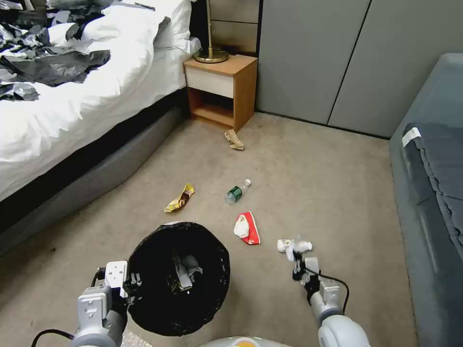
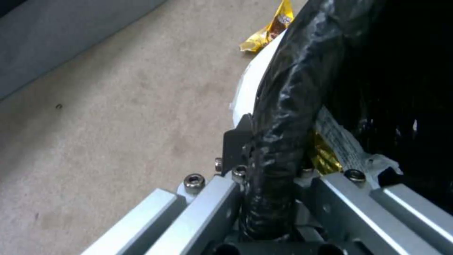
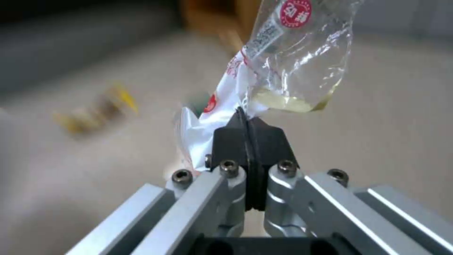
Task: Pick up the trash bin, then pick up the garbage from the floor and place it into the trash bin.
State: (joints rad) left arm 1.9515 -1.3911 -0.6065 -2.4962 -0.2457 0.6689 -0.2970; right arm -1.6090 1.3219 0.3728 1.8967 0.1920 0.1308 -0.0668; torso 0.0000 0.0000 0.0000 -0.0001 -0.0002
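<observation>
My left gripper (image 1: 132,284) is shut on the black-bagged rim of the trash bin (image 1: 159,313), which is held low at the front left; the left wrist view shows that rim (image 2: 292,88) pinched in the left gripper (image 2: 271,152). Wrappers (image 1: 185,270) lie inside the bin. My right gripper (image 1: 296,264) is shut on a clear and white plastic wrapper (image 1: 294,246) with red print, seen close in the right wrist view as the wrapper (image 3: 297,60) hangs from the right gripper (image 3: 248,124). On the carpet lie a red-white packet (image 1: 247,228), a small bottle (image 1: 238,191), a yellow wrapper (image 1: 179,198) and a brown paper bag (image 1: 234,140).
A bed (image 1: 72,111) with black plastic sheets runs along the left. A wooden nightstand (image 1: 222,89) stands at the back. A grey sofa (image 1: 434,193) borders the right. Grey wall panels (image 1: 337,58) close the far side.
</observation>
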